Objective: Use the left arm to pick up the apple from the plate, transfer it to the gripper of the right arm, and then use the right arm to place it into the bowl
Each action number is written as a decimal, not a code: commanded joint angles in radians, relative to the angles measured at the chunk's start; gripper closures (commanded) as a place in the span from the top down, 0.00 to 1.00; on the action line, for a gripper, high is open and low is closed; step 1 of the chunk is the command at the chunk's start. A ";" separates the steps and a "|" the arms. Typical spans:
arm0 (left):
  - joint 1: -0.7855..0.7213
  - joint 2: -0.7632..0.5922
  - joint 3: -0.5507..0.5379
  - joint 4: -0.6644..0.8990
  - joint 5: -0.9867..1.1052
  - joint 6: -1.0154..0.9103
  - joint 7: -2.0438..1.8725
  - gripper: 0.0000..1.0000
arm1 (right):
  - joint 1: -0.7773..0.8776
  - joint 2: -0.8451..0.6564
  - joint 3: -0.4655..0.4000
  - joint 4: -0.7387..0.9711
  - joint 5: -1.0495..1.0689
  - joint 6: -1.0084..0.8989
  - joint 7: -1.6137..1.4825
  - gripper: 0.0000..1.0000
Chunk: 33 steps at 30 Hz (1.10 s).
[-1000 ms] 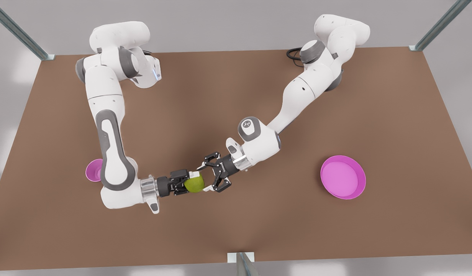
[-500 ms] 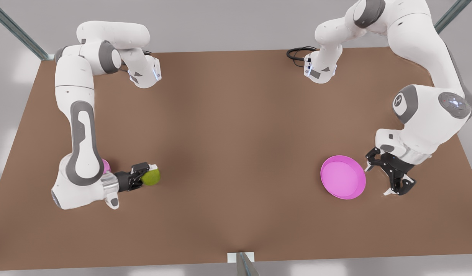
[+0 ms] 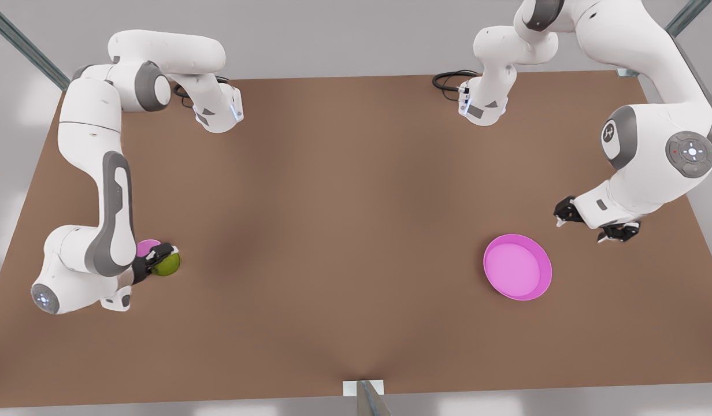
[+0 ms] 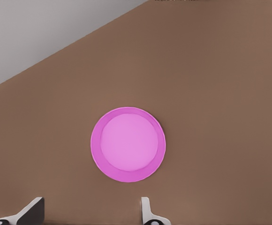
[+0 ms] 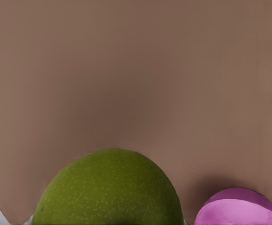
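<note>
The apple [image 3: 166, 264] is sitting in the jaws of the right gripper [image 3: 157, 261] at the front view's left, just beside the bowl [image 3: 147, 248] and above the counter [image 3: 344, 231]. It is round, so no long axis can be told, and its stem end is not showing. Its skin is yellow-green with fine pale dots, which the right wrist view is showing close up [image 5: 109, 187]; next to it there the smooth pink rim of the bowl [image 5: 239, 206] is curving.

The right gripper is closing on the apple from two sides, with the white arm partly covering the bowl.

The left gripper [image 3: 593, 222] is hanging at the front view's right, near the plate [image 3: 518, 267] but apart from it, and this arm is waiting. Its jaws are standing wide apart and holding nothing. The left wrist view is looking straight down on the plate [image 4: 128, 144]: a flat, round, magenta dish with a low rim, lying bare on the plain brown matte counter [image 4: 220, 93].
</note>
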 commanded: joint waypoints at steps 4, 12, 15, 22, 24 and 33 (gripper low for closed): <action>0.000 0.000 0.000 0.000 -0.019 -0.023 -0.609 1.00 | -0.018 0.005 0.001 0.002 -0.130 0.029 -0.153 0.55; -0.003 0.000 -0.001 0.000 -0.022 -0.023 -0.609 1.00 | -0.051 -0.043 0.013 -0.082 -0.162 0.048 -0.210 0.54; -0.005 0.000 -0.003 0.000 -0.022 -0.023 -0.609 1.00 | -0.055 -0.133 0.012 -0.255 -0.162 0.173 -0.221 0.54; -0.003 0.000 -0.003 0.000 -0.023 -0.024 -0.609 1.00 | -0.087 -0.102 0.010 -0.257 -0.162 0.236 -0.279 0.54; 0.000 0.000 -0.001 0.000 -0.048 -0.024 -0.609 1.00 | -0.094 -0.093 0.010 -0.257 -0.162 0.245 -0.288 0.54; -0.002 0.000 -0.001 -0.002 -0.048 -0.024 -0.609 1.00 | -0.127 -0.050 0.009 -0.268 -0.167 0.284 -0.362 0.54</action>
